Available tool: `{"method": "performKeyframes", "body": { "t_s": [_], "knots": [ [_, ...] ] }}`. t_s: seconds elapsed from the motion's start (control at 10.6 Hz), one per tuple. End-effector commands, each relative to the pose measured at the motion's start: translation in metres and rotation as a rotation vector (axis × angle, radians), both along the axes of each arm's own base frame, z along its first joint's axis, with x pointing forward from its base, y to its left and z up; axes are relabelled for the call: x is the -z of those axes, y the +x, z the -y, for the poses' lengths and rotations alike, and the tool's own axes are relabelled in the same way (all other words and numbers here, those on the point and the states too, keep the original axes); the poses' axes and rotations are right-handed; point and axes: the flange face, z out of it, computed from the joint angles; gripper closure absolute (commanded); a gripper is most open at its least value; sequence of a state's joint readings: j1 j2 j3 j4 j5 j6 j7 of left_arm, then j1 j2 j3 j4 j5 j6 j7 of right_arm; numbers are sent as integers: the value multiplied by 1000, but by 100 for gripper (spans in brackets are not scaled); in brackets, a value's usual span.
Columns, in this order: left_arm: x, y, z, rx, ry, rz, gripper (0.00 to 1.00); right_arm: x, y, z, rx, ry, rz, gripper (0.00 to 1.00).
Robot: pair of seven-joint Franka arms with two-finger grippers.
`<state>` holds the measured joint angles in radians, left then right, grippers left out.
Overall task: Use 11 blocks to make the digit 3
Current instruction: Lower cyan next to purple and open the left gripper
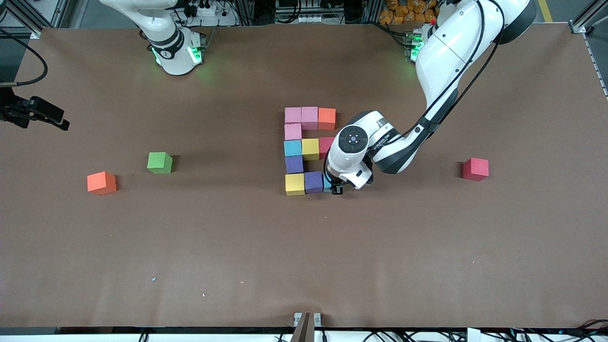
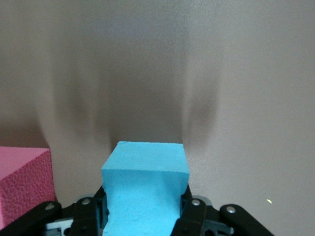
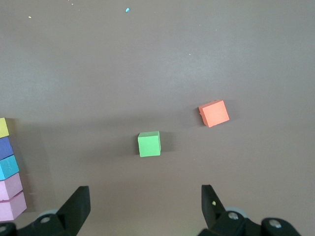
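A blocky figure of coloured blocks [image 1: 309, 148] lies at mid-table. Its row farthest from the front camera is pink, pink, orange [image 1: 327, 118]. A pink block [image 1: 293, 131] joins it to a light blue, yellow and red middle row, and a purple block [image 1: 294, 164] leads down to yellow [image 1: 294, 184] and purple [image 1: 313, 182]. Beside that purple block, my left gripper [image 1: 336, 188] is opening around a light blue block [image 2: 145, 164], which is still between the fingers [image 2: 189, 209]. My right gripper [image 3: 145, 204] waits open with nothing in it, above a green cube [image 3: 149, 144].
A green cube [image 1: 159, 162] and an orange cube [image 1: 101, 183] lie toward the right arm's end of the table. A red cube [image 1: 475, 169] lies toward the left arm's end. My right gripper [image 1: 33, 114] juts in over the table's edge at the right arm's end.
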<state>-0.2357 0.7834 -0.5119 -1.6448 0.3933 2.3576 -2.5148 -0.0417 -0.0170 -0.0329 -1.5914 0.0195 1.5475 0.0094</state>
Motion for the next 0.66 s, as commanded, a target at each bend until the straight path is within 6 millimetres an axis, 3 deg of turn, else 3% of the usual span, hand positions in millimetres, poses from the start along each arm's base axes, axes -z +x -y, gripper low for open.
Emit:
{"method": "performKeyframes", "body": {
  "t_s": [0.0, 0.09, 0.28, 0.57],
  "knots": [
    [1, 2, 7, -7, 0, -7, 15, -1, -4, 1, 2, 0, 7, 0],
    [2, 1, 8, 6, 5, -1, 0, -1, -4, 1, 2, 0, 7, 0],
    [-5, 5, 8, 9, 16, 14, 0, -1, -4, 2, 4, 0, 7, 0],
    [-42, 4, 12, 25, 86, 2, 0, -1, -4, 1, 2, 0, 7, 0]
  ]
}}
